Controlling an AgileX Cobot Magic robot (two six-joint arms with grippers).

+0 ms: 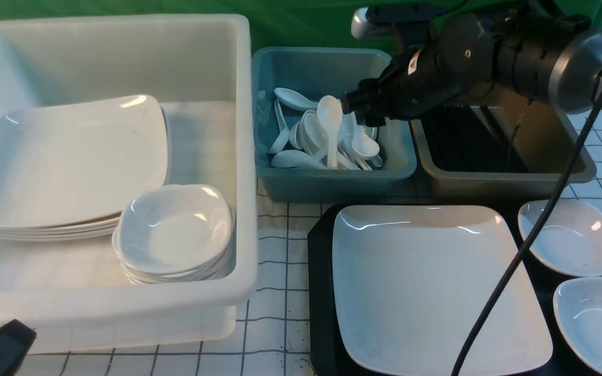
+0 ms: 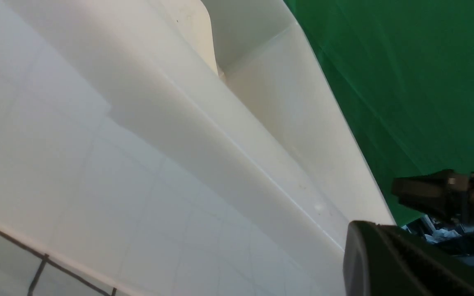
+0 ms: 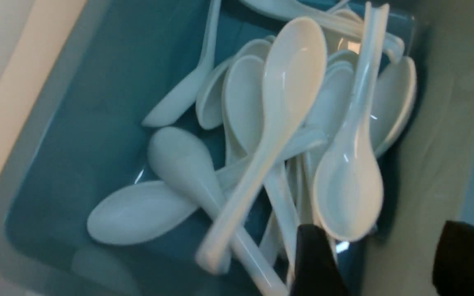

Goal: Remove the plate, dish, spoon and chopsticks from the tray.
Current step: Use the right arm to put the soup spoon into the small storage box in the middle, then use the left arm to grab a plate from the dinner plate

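Observation:
The large white plate (image 1: 437,287) lies on the black tray (image 1: 321,292), with two small white dishes (image 1: 572,237) (image 1: 599,321) at the tray's right. My right gripper (image 1: 356,107) hovers over the blue tub (image 1: 332,183), its fingers (image 3: 315,263) partly open with nothing between them. A white spoon (image 1: 329,122) stands steeply over the spoon pile just left of the gripper; it is blurred in the right wrist view (image 3: 286,94). No chopsticks show on the tray. My left gripper (image 1: 0,347) sits low at the front left; only one finger (image 2: 385,263) shows.
A big white tub (image 1: 238,156) on the left holds stacked large plates (image 1: 71,167) and small dishes (image 1: 175,230). A grey-brown tub (image 1: 510,175) behind the tray holds dark sticks. The right arm's cable (image 1: 515,261) hangs across the tray.

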